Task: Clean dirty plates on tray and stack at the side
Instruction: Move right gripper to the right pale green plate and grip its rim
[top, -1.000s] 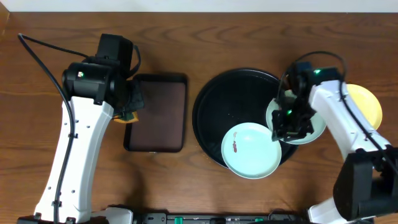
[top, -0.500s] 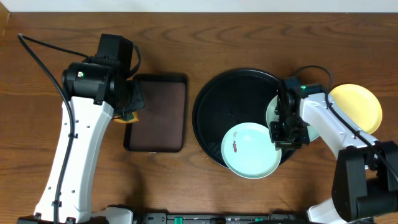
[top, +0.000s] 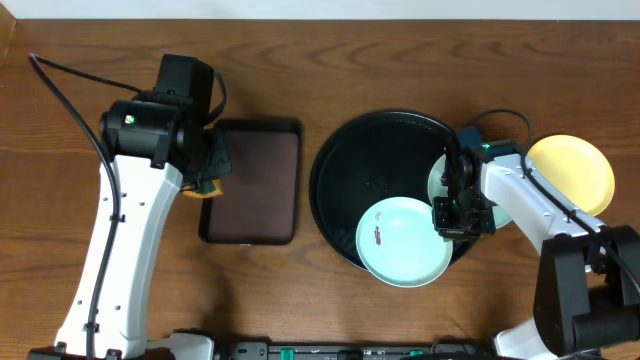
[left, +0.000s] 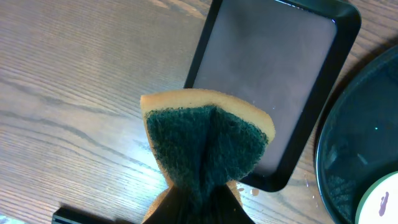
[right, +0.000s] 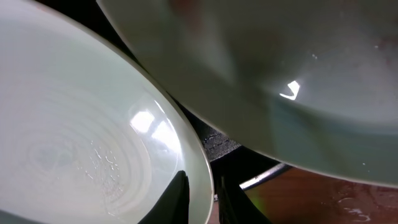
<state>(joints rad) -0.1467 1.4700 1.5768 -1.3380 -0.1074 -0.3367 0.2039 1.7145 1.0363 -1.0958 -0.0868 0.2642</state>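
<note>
The black round tray (top: 365, 170) holds a mint-white plate (top: 403, 242) with a reddish smear on its left side. A second mint-white plate (top: 436, 183) lies on the tray's right rim, partly under my right arm. The pale yellow plate (top: 578, 170) sits on the table to the right. My right gripper (top: 450, 215) straddles the smeared plate's right rim (right: 81, 143), one finger inside and one outside, closing on it (right: 202, 199). The second plate (right: 280, 56) fills the upper right wrist view. My left gripper (top: 205, 182) is shut on a green-and-yellow sponge (left: 208, 140), left of the brown tray.
A rectangular dark brown tray (top: 255, 180) lies between the left arm and the black tray; it also shows in the left wrist view (left: 267, 68). Small drops of water lie on the wood by its corner. The black tray's edge (left: 367, 143) is at the right.
My right gripper has moved down from over the second mint plate to the smeared plate's rim. The left arm and sponge have not moved.
</note>
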